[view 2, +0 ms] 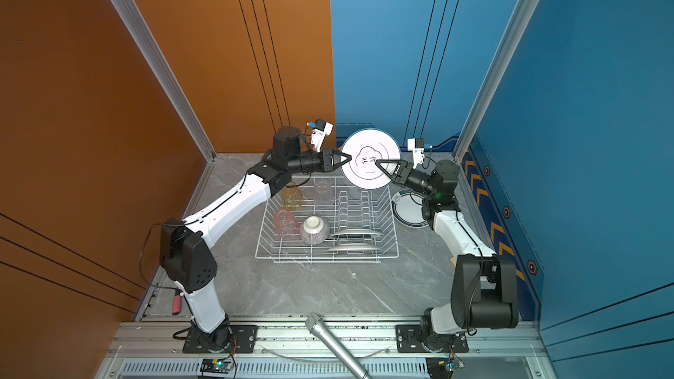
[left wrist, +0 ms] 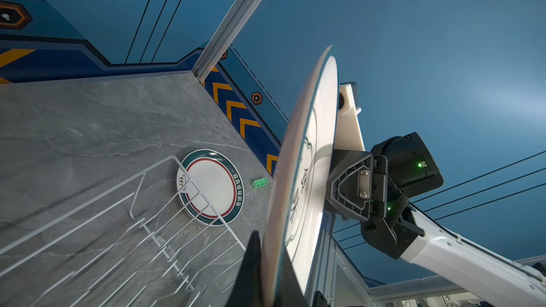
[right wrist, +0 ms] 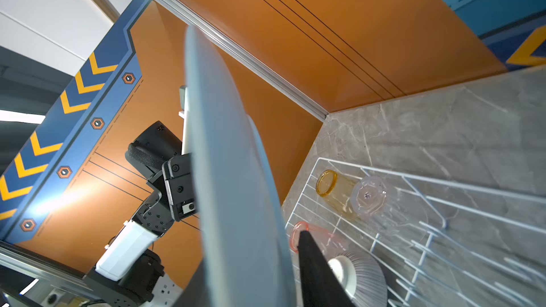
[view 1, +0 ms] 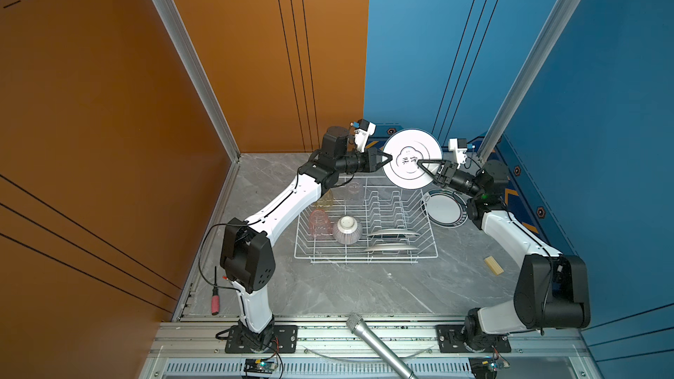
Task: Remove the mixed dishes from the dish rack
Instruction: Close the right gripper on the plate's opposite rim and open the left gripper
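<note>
The black-character plate point(view 1: 406, 176) hung in the air over the 1 o'clock corner of the dish rack point(view 1: 372, 259), its printed face showing in both top views. The left gripper point(view 1: 389, 157) pinched its rim at 9 o'clock. The right gripper point(view 1: 420, 163) straddled it from 4 o'clock, one finger across the face; whether it pressed the plate could not be told. A dark-rimmed plate point(view 1: 445, 209) lay on the bench point(view 1: 328, 286) at the rack's 3 o'clock.
</note>
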Tool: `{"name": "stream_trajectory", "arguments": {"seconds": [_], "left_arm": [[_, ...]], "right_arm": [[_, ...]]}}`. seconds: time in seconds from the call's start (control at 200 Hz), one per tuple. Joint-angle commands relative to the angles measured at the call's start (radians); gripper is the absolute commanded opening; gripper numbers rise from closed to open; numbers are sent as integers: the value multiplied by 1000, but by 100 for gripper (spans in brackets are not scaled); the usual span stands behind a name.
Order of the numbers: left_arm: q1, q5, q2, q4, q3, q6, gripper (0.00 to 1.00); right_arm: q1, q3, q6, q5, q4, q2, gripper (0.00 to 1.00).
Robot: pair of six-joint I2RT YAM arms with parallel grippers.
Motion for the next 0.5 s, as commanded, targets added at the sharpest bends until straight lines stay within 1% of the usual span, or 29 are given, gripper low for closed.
{"name": "stream_trajectory", "arguments": {"seconds": [0.0, 0.025, 0.19, 0.245, 0.36, 0.496], "left_arm": [[-7, 34, 1, 81, 5, -21, 0], [-7, 35, 2, 80, 6, -21, 0], [-8, 36, 8, 79, 6, -23, 0], [-7, 35, 8, 75, 6, -21, 0], [-11, 19, 3, 34, 10, 5, 0], [-16, -12, -11, -47, 18, 60, 24]], "right_arm": [[8, -10, 57, -21, 97, 15, 28], [8, -9, 57, -21, 96, 16, 26], [6, -2, 55, -18, 80, 18, 4], [5, 0, 54, -15, 75, 16, 0], [-3, 1, 42, -2, 60, 7, 0], [-24, 0, 33, 13, 35, -11, 0]]}}
